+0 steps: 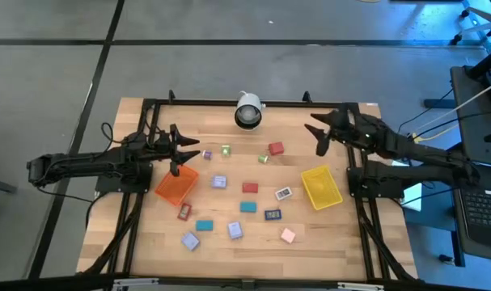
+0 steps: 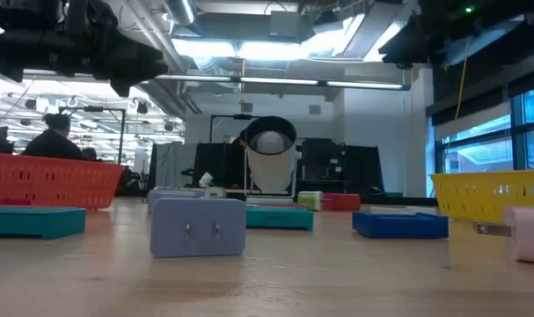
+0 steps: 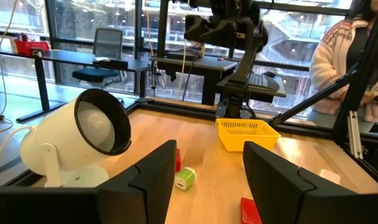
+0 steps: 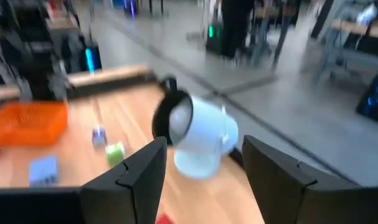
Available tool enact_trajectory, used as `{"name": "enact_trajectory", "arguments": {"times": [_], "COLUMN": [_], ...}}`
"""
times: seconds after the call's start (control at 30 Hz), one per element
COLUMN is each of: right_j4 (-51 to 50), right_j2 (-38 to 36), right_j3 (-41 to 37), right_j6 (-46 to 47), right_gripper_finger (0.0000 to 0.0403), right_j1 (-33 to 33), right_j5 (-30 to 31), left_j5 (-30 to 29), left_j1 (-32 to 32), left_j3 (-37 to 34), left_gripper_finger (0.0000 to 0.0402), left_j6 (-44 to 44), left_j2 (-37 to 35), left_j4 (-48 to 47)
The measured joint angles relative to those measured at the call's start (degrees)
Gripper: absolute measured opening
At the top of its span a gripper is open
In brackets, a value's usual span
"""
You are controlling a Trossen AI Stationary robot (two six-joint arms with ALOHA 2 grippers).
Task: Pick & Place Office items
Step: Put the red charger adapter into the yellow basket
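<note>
Pale wooden planks make up the table [image 1: 148, 250], and the office items [image 1: 250, 187] lie loose across its middle: small flat blocks in red, teal, lavender, pink and green, some with white labels whose print I cannot read from anywhere. An orange tray [image 1: 176, 185] of plastic mesh sits towards the left side and a yellow tray [image 1: 321, 187] of the same lattice towards the right, neither visibly holding any item. At the far edge stands a white round-bodied lamp [image 1: 247, 111] with a black rim. The left gripper [image 1: 198, 153] hangs just above the orange tray's far end, fingers spread apart and empty; the right gripper [image 1: 319, 139] hovers beyond the yellow tray, its tapering dark fingers likewise parted with nothing between them.
</note>
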Motion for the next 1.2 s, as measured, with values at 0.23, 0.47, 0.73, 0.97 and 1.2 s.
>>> {"name": "enact_trajectory", "arguments": {"times": [0.23, 0.47, 0.73, 0.97, 1.2], "right_j4": [-11.24, -12.54, -13.56, -14.42, -16.23], "right_j2": [14.01, 26.32, 38.15, 45.8, 49.71], "right_j3": [10.56, 16.31, 16.47, 16.64, 19.15], "right_j6": [0.62, 0.4, -3.69, -3.41, -8.93], "right_gripper_finger": [0.021, 0.0229, 0.0295, 0.03, 0.0308], "right_j1": [-1.31, -2.65, -3.03, -3.02, -3.07], "right_j5": [-3.73, -4.53, -2.95, -7.74, -10.62], "left_j5": [0.42, 0.57, 0.71, 3.13, 3.28], "left_j1": [0.0, -0.01, 0.01, 0.0, 0.01], "left_j3": [0.0, 0.0, 0.0, 0.0, -0.02], "left_gripper_finger": [0.0183, 0.0183, 0.0183, 0.0183, 0.0183], "left_j6": [0.21, 0.21, 0.21, 0.18, 0.18], "left_j2": [0.0, 0.0, -0.01, -0.01, 0.0], "left_j4": [-0.25, -1.33, -1.54, -1.75, -2.87]}}
